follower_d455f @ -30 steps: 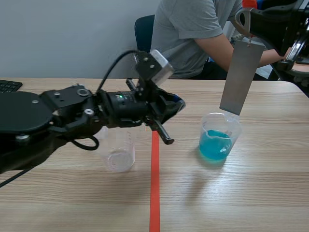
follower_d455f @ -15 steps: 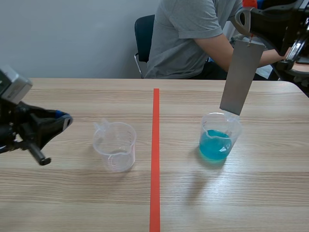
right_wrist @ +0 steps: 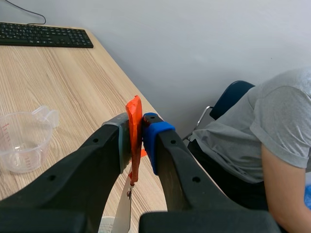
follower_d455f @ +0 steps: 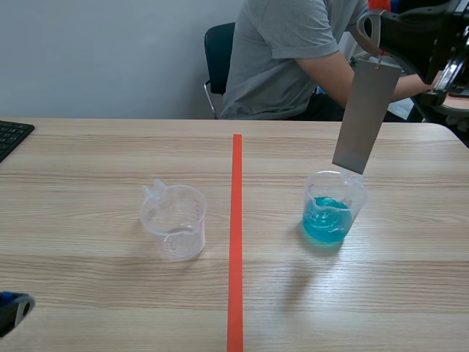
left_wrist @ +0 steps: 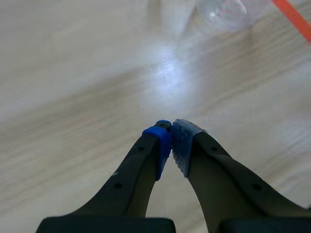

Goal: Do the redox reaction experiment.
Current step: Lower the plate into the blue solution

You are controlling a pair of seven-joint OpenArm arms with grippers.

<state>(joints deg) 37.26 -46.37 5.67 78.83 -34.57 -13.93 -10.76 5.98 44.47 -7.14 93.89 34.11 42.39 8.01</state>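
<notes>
Right gripper (right_wrist: 136, 128), high at the far right: pinches an orange-red tab (right_wrist: 133, 109) between its two pads. Carries, by that tab, a flat grey metal strip (follower_d455f: 363, 117) that hangs slightly tilted. Strip's lower edge: sits about level with the far rim of the beaker of blue liquid (follower_d455f: 333, 213), above the liquid itself; cannot tell whether touching the rim.

Beaker of blue liquid: stands upright on the counter (follower_d455f: 110, 293), right of the orange-red tape line (follower_d455f: 236, 242), filled to roughly a third.

Empty clear beaker (follower_d455f: 176, 220): stands upright left of the tape line, handle toward the far left, well apart from the blue one.

Left gripper (left_wrist: 171, 133): sits low at the near left corner, pads pressed together on nothing, over bare wood, well short of the empty beaker.

Far left edge: shows the corner of a black keyboard (follower_d455f: 11, 136).

Far side: shows a person (follower_d455f: 293, 51) in a grey T-shirt seated on a dark blue chair (follower_d455f: 218, 48).
</notes>
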